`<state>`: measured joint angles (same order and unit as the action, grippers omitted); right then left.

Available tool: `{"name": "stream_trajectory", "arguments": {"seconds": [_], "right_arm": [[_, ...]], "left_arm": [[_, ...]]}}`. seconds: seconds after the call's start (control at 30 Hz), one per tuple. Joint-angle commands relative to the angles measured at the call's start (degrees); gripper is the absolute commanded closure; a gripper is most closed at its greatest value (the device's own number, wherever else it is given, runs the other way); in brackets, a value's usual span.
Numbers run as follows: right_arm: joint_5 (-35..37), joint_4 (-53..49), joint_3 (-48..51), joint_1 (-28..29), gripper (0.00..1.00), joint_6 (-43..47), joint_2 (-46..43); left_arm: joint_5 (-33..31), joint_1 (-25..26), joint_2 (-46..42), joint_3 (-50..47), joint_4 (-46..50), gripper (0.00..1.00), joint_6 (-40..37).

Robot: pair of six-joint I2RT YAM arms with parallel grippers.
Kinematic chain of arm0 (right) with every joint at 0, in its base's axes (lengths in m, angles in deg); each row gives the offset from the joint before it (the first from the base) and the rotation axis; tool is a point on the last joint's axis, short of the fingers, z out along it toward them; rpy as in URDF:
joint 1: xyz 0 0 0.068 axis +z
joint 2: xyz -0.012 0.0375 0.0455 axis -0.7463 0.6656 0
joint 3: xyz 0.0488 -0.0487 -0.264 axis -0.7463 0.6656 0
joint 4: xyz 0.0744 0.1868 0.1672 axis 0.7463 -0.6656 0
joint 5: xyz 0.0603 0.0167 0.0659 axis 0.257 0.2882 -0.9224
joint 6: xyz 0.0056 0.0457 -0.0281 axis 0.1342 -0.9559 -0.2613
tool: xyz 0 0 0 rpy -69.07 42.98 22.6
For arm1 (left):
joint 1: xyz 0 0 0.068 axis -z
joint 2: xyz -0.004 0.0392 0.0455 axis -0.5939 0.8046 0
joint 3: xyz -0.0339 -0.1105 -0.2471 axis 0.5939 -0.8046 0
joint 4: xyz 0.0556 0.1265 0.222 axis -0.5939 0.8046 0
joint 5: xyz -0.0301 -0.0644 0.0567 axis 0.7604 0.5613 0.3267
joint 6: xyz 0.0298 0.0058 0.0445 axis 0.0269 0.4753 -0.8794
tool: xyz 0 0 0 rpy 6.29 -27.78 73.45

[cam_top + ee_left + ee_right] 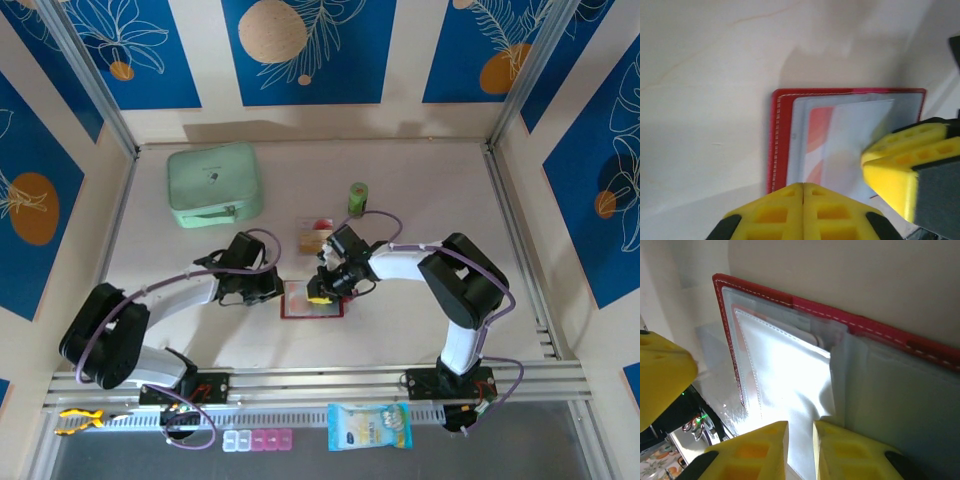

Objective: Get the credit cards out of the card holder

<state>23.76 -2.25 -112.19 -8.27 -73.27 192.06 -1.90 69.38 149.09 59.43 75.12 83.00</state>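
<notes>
Red holder [313,300] lies open mid-table, a card [815,142] half-veiled behind its glaring clear sleeve [785,375]. The right gripper [800,432] is closing on that sleeve. The left gripper [803,192] is pressed closed at the holder's edge, contact unclear.

card holder [300,304] before the credit cards [314,238] — case [214,185] behind-left.

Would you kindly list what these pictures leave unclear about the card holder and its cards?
- How many credit cards remain in the card holder: left wrist view, blurred behind clear sleeves.
- Sleeve contents: right wrist view, glare whitens them.
- Holder's centre: top view, the right gripper covers it.
- Holder's near edge: left wrist view, the left gripper hides it.
</notes>
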Motion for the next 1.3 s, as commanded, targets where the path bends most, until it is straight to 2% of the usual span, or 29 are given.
{"name": "stream_trajectory", "arguments": {"seconds": [0.0,0.23,0.33,0.47,0.73,0.9,1.03,1.27], "right_arm": [[-3.5,3.2,2.3,-0.9,0.79,-1.0,-1.6],[-6.8,8.7,5.4,-2.7,0.79,-2.4,-0.9],[-8.3,11.8,7.0,-3.3,0.8,-3.3,-0.8],[-8.9,13.1,7.9,-3.7,0.81,-3.6,-0.5],[-9.5,12.9,8.2,-3.8,0.8,-3.4,-1.6],[-8.0,9.7,7.2,-3.7,0.77,-3.2,-5.9],[-2.2,2.2,6.0,-4.0,0.75,-1.8,-11.4],[4.3,-7.1,6.4,-7.7,0.72,-0.5,-21.4]], "left_arm": [[2.5,1.2,0.2,1.4,-2.3,0.86,1.9],[4.2,3.3,5.3,1.9,-7.1,0.73,4.0],[4.7,3.6,6.7,1.7,-8.7,0.71,4.6],[5.4,3.9,8.3,1.8,-10.0,0.76,4.9],[5.7,4.3,8.5,2.5,-10.6,0.79,5.7],[6.4,4.6,7.8,3.7,-10.4,0.77,6.2],[7.0,5.5,7.7,5.6,-9.7,0.74,6.3],[7.4,8.3,9.0,8.3,-9.7,0.6,7.1]]}}
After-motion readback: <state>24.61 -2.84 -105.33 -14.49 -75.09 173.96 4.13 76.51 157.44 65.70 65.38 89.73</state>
